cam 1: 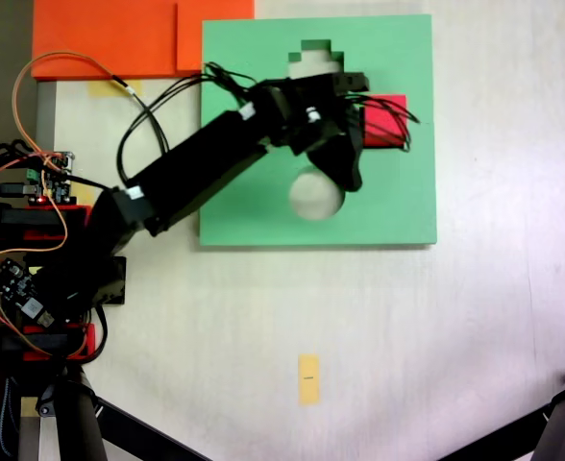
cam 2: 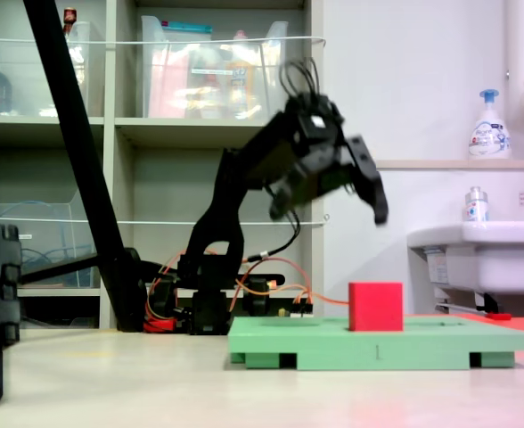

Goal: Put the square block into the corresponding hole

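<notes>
You had the table (cam 1: pixel 475 317) carrying everything, pale and bare over most of its near half in the top-down fixed view. The green foam board (cam 1: pixel 254 206) lay toward the table's far edge, and in the low fixed view (cam 2: pixel 280 343) it sat flat on short feet. An orange sheet (cam 1: pixel 100 38) lay at the table's far left corner, its edge touching the board's far left corner. Your arm (cam 1: pixel 196 163) reached from its base at the table's left edge diagonally across the board, and from the low camera (cam 2: pixel 244 178) it arched well above the board.

The gripper (cam 2: pixel 373 201) hung in the air above the board, blurred, clear of the block below it; from above (cam 1: pixel 357 144) its black jaws overlapped, but the low camera showed them spread.

The square block (cam 1: pixel 386 120) sat near the board's right edge, toward the far side, with wires crossing part of it. From the low camera it stood upright (cam 2: pixel 375 306), most of it showing above the board's top face; whether it sat in the square hole I cannot tell. The round cut-out (cam 1: pixel 313 200) showed toward the board's near edge, and a stepped cut-out (cam 1: pixel 313 50) at the far edge.

A small yellow tape strip (cam 1: pixel 308 378) lay on the table's near half, well apart from the board.
</notes>
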You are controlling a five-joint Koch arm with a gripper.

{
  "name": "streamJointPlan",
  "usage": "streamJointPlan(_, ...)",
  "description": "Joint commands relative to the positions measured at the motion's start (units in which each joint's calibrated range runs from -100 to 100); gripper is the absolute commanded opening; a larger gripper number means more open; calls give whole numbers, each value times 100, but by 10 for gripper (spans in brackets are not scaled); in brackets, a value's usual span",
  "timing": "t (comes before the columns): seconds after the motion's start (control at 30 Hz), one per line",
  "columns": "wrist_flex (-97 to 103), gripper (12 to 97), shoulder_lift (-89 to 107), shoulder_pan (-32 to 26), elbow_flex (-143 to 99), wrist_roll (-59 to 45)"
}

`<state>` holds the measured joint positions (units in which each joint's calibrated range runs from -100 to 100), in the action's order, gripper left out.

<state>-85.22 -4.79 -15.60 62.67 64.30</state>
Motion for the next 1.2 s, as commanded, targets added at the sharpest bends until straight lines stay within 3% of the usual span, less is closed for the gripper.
streamJointPlan(0.0,-669,845,1415,-20,194,-210)
streamJointPlan(0.13,-1083,838,2811,29,184,-537)
streamJointPlan(0.2,-1324,783,3523,83,184,-864)
streamJointPlan(0.37,-1478,759,5172,244,164,-2632)
streamJointPlan(0.43,-1478,657,5800,562,164,-3380)
streamJointPlan(0.57,-1478,637,6219,1045,164,-3565)
streamJointPlan(0.67,-1478,568,6219,1377,154,-3805)
streamJointPlan(0.77,-1392,567,6442,1563,-364,-4274)
streamJointPlan(0.87,284,567,8091,1719,-2917,-4479)
streamJointPlan(0.97,3924,539,10241,1851,-6695,-4913)
streamJointPlan(1.03,6129,494,10479,1841,-8739,-5231)
streamJointPlan(1.17,8652,494,10479,1832,-11501,-5807)
